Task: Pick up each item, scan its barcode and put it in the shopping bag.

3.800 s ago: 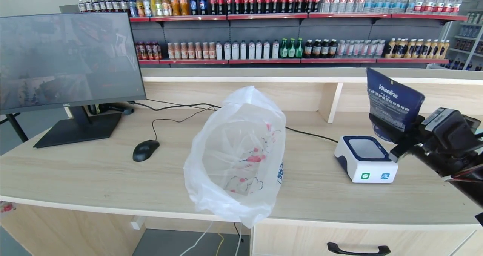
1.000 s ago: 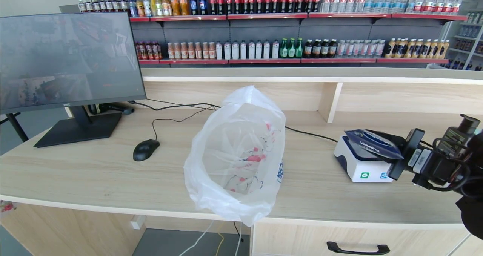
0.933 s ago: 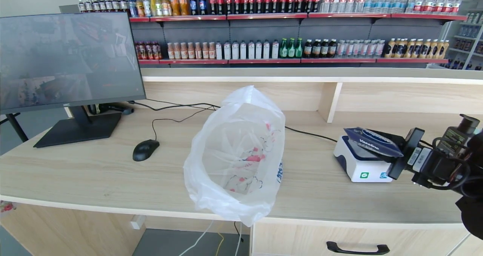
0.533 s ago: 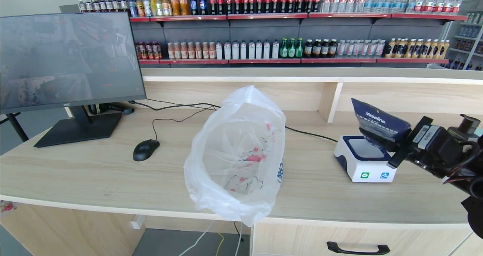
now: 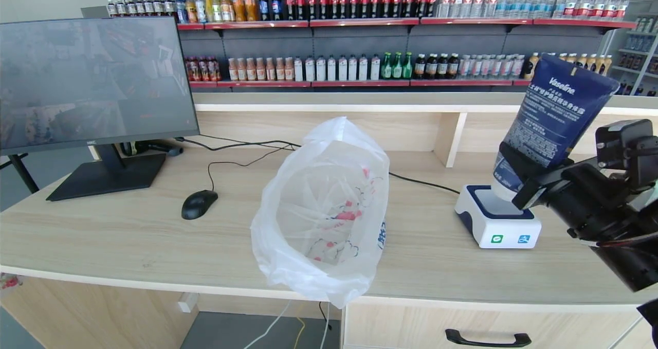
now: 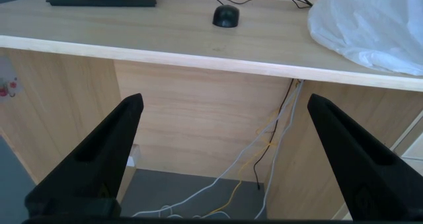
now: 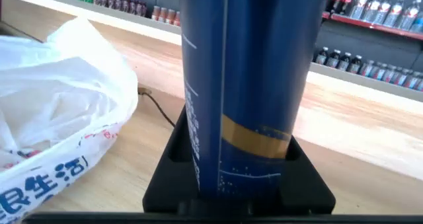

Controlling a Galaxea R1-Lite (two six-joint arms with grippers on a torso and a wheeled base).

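The right claw (image 5: 522, 177) is clamped on a dark blue squeeze tube (image 5: 558, 117), its two black fingers pressing the lower part of the tube from either side. The tube is soft-walled and glossy. It widens to a flat crimped seam at the top and leans slightly toward the robot's right. Its low end hangs just over the rear of the scanner (image 5: 496, 225); whether the two touch cannot be told. In the right wrist view the tube (image 7: 251, 85) rises as a smooth round column with a gold band, seated in the blocky black claw (image 7: 238, 184).

The scanner is a small box with rounded corners, white hard plastic sides and a dark blue rim around its top window. It sits on the pale wood-grain table (image 5: 128, 241), on the robot's right.

The shopping bag (image 5: 324, 215) stands in the middle of the table, well apart from the scanner. It is thin, crinkled, translucent white film with red and blue print, and its mouth gapes toward the table's near edge.

The left claw (image 6: 225, 164) is held level just above the table's height, short of its near edge. Its two matte black wedge-shaped fingers are spread wide apart and hold nothing.

On the robot's left stand a flat dark monitor (image 5: 92, 81) and a rounded black mouse (image 5: 198, 204) with a thin cord. Shelves (image 5: 360, 24) of bottles line the back wall.
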